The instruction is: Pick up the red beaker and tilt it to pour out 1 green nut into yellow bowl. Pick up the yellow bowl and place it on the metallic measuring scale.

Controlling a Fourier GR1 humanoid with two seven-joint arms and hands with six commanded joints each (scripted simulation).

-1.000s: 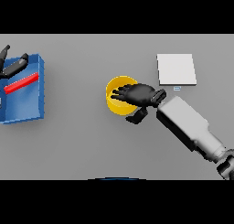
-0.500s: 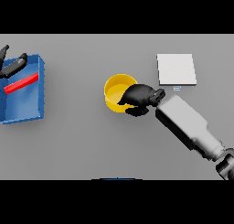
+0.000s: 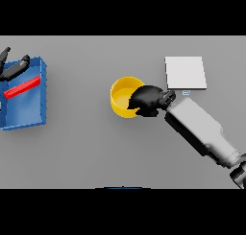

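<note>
The yellow bowl (image 3: 121,97) sits on the grey table near the middle. My right hand (image 3: 148,99) is at its right rim with fingers curled over the edge, gripping it. The metallic scale (image 3: 185,72), a pale square plate, lies just up and right of the bowl. At the far left, my left hand (image 3: 13,69) rests at the top edge of a blue bin (image 3: 29,116), fingers loosely straight. A red object (image 3: 21,87), long and narrow, lies inside the bin; I cannot tell whether it is the beaker. No green nut shows.
The blue bin stands at the table's left edge. My right forearm (image 3: 202,131) stretches from the lower right toward the bowl, passing just below the scale.
My right hand, first spread flat over the bowl, has drawn back to the bowl's right rim and curled its fingers shut on it. The bowl shifted slightly up in the picture; the left hand stayed put.
</note>
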